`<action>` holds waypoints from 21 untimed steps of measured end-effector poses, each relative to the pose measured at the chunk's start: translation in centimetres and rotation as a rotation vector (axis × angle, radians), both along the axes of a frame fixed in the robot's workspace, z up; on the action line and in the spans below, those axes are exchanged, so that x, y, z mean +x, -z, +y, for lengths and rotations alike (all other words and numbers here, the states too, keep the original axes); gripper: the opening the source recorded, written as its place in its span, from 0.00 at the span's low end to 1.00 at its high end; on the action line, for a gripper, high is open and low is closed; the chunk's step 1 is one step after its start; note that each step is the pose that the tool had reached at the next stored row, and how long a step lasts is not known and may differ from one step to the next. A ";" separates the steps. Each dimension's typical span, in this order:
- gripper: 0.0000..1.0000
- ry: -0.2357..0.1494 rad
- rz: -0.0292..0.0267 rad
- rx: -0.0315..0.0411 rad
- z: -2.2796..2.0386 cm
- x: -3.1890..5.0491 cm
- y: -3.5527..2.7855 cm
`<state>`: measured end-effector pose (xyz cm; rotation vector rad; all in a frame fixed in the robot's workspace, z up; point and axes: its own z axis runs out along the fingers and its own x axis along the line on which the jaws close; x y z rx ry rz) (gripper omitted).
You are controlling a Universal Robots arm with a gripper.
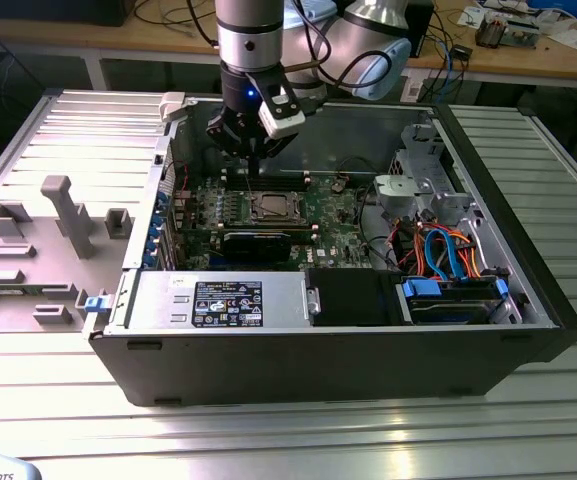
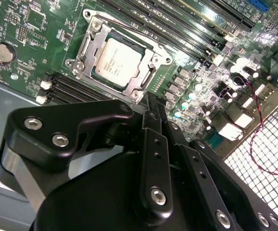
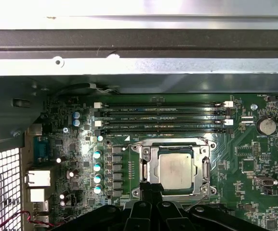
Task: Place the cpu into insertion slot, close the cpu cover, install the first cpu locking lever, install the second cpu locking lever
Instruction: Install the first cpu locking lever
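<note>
Tool (image 2: 152,100), closed on nothing, sits beside the cpu cover (image 2: 87,54); cpu (image 2: 115,61) is seated, cover lowered; you cannot confirm latching.

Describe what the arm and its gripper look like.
The arm is a silver-grey cylinder ending in a black wrist with a small blue light. A white block is mounted beside it, and black cables loop alongside. The gripper is black, with jointed bars and silver screws.
</note>
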<state>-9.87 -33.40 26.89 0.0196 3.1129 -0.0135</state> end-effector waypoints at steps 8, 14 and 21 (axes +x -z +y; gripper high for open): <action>0.11 0.000 -0.0001 0.0000 0.00 -0.11 0.00; 0.11 0.000 -0.0001 0.0000 0.00 -0.14 0.00; 0.11 0.000 0.0000 0.0000 -0.01 -0.31 0.00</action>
